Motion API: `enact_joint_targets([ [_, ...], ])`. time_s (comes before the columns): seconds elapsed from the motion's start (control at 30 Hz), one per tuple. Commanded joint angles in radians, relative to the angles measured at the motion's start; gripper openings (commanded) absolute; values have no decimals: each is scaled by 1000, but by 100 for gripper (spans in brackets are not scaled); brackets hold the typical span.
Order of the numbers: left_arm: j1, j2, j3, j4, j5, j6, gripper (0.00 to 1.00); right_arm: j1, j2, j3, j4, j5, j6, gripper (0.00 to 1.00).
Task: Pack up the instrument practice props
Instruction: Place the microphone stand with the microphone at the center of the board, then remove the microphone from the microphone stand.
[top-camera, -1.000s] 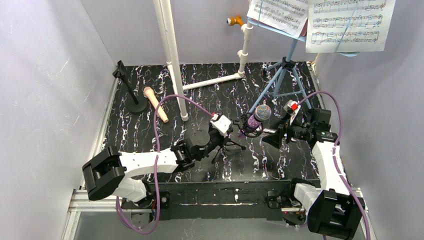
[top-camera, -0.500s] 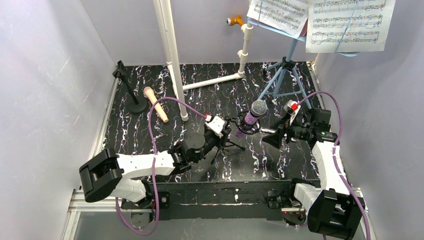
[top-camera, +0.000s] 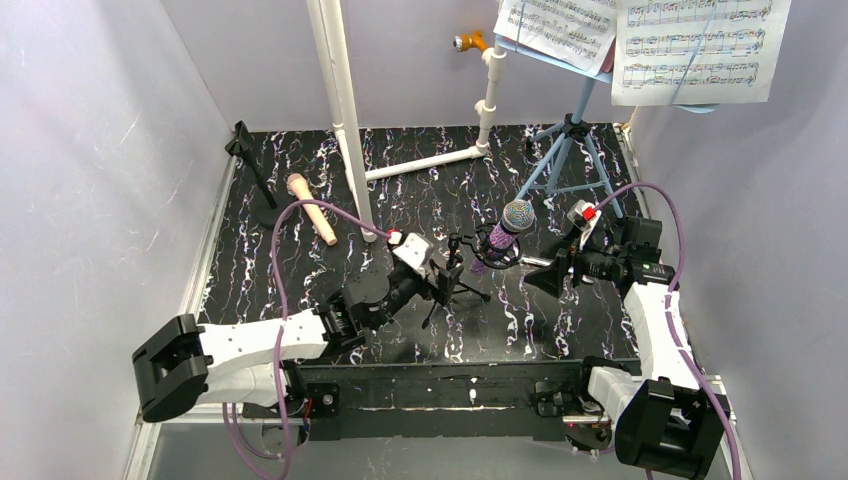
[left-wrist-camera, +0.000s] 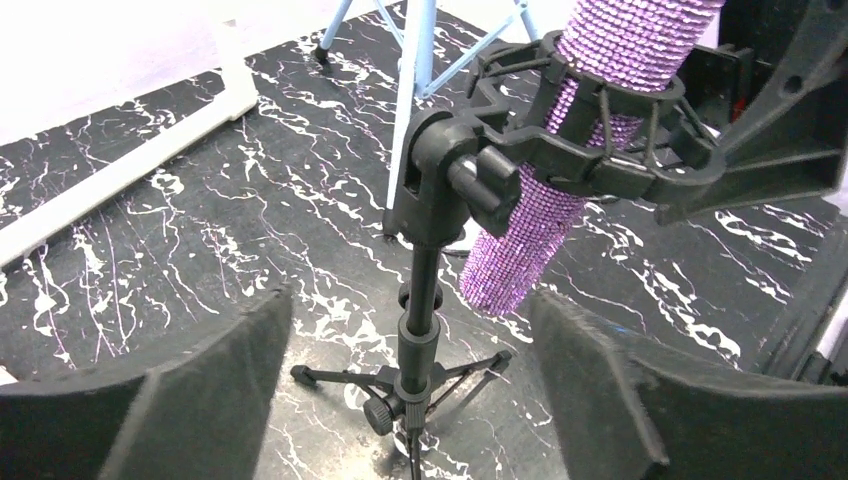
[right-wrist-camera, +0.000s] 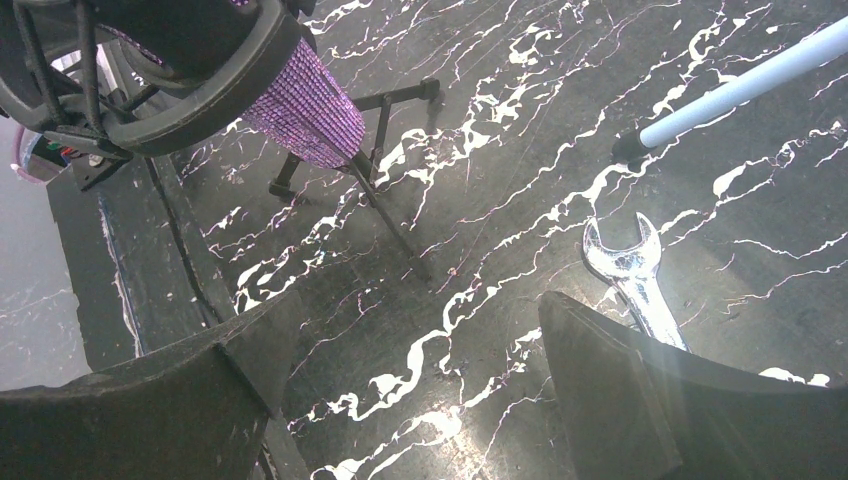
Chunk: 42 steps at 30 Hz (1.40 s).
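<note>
Purple mic (left-wrist-camera: 530, 240) sits clipped on the tripod (left-wrist-camera: 425, 320). My left gripper (left-wrist-camera: 410, 345) faces its stem, spread after letting go; right gripper (right-wrist-camera: 415, 335) is spread too.

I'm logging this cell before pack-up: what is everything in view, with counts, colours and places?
purple mic: one, glitter purple, in the tripod's clip, centre
tripod: one, black, centre
peach mic: one, peach, lying far left
holder: one, black, round base, far left corner
rack: one, light blue, far right
pages: two, white, on the rack
pipes: several, white, far centre
wrench: one, silver, right, near a rack leg
table: one, black marbled
left end effector: black, open, astride the tripod's pole
right end effector: black, open, right of the purple mic
</note>
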Motion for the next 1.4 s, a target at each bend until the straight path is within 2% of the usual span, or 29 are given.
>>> enact_joint_targets([
  [0.0, -5, -116, -27, -108, 61, -17, 93, 4, 6, -2, 21, -6, -19, 98],
  [0.1, -5, -214, -42, -200, 110, -22, 98, 5, 6, -2, 21, -7, -19, 98],
  [0.3, -2, -414, -48, -329, 188, -19, 98, 5, 7, -2, 23, -8, -19, 98],
  [0.5, 0, -491, 37, -445, 219, -25, 98, 5, 6, -2, 21, -8, -19, 98],
  [0.8, 0, -381, 209, -544, 324, 43, 98, 4, 3, -2, 20, -8, -19, 98],
  [1.2, 6, -110, 415, -523, 519, 323, 98, 4, -2, -2, 18, -6, -21, 98],
  [1.37, 57, -3, 465, -457, 599, 331, 98, 4, -3, 0, 17, -6, -22, 98],
])
